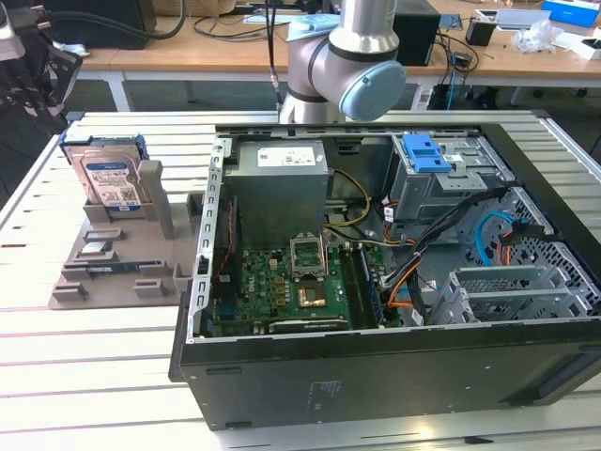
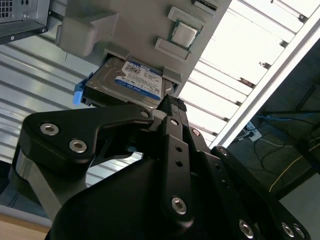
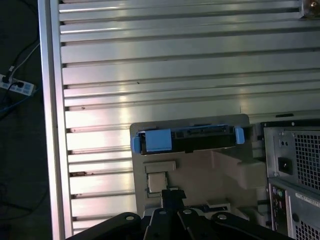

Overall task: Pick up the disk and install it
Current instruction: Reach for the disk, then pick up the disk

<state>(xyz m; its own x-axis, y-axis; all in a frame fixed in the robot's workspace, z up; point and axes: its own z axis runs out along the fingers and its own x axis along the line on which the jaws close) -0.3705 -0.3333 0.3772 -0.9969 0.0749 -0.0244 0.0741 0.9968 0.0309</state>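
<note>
Nothing's installed yet, we reckon: the disk (image 1: pixel 110 178) sits upright in its grey holder (image 1: pixel 113 268) on the bench (image 1: pixel 28 310), outside the case (image 1: pixel 376 376). The gripper (image 3: pixel 172 194) hangs over the holder, fingers (image 3: pixel 166 200) pressed together, holding nothing.

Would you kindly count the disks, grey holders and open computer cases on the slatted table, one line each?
Disk: 1
Holder: 1
Case: 1
Total: 3
</note>
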